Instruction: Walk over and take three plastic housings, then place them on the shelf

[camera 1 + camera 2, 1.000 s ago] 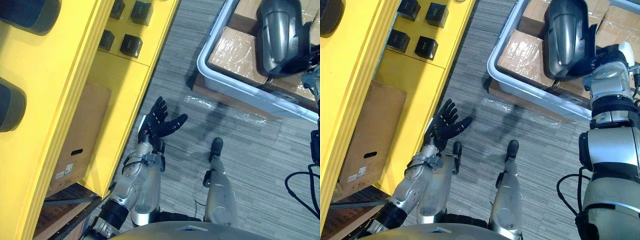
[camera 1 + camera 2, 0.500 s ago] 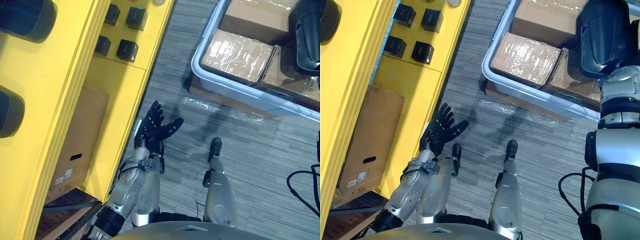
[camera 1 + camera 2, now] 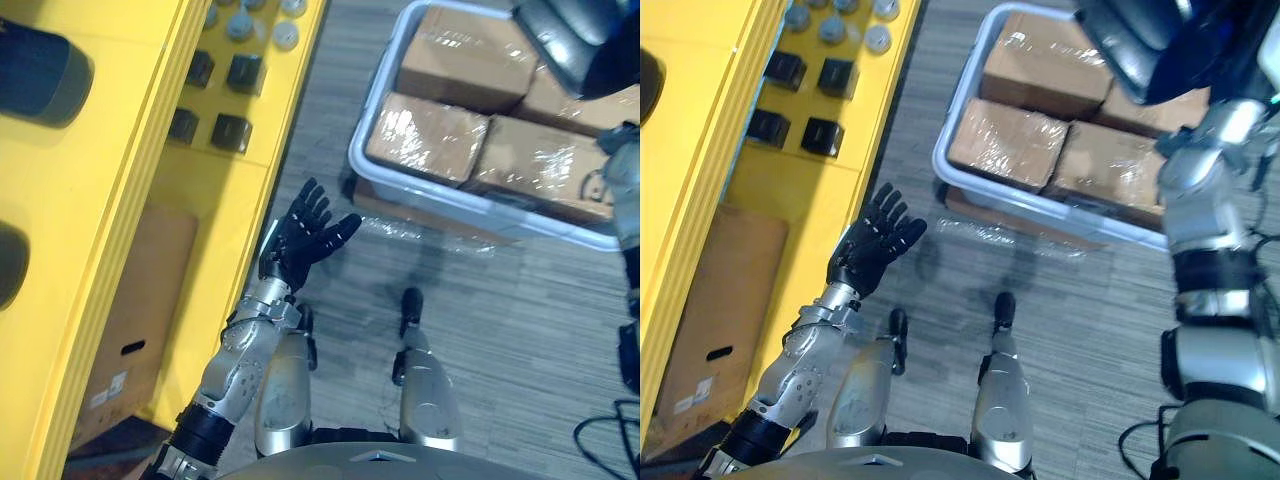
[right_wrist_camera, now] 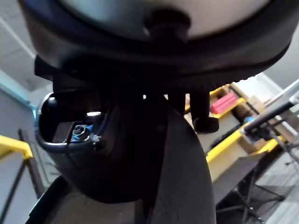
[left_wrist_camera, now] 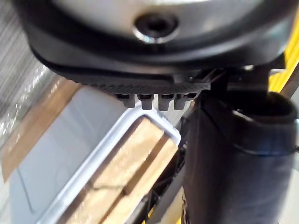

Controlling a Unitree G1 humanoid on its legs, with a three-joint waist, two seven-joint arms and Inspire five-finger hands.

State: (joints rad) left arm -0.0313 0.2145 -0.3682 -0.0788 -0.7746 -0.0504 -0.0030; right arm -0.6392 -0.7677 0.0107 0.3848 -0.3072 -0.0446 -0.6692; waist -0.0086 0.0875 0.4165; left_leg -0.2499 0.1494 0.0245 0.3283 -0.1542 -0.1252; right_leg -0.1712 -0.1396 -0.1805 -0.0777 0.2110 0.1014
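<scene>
The right robot hand [image 4: 140, 60] is up high at the far right. It is clamped on a plastic housing [image 3: 1140, 50], a big, dark, shiny shell. The housing is in the air over the far side of a grey bin [image 3: 1040, 205]. It touches nothing but the hand.

The bin sits on the floor [image 3: 520, 330]. It is packed with brown boxes [image 3: 430, 135] wrapped in clear film, side by side.

The left robot hand [image 3: 300, 240] is low, between the yellow shelf [image 3: 150, 150] and the bin. Its fingers are straight and spread apart, and it holds nothing. It is just beside the shelf's edge but does not touch it. In the left wrist view, its fingertips [image 5: 152, 100] point toward the bin's corner.

The shelf runs along the left side. Two dark rounded pieces [image 3: 40, 60] that look like the housing lie on its top level, well apart from each other. On a lower level there are small black blocks [image 3: 230, 132] in pairs, and some grey round caps [image 3: 287, 35] farther back. Down at the bottom of the shelf stands a cardboard box [image 3: 140, 300] with a slot cut in its side.
</scene>
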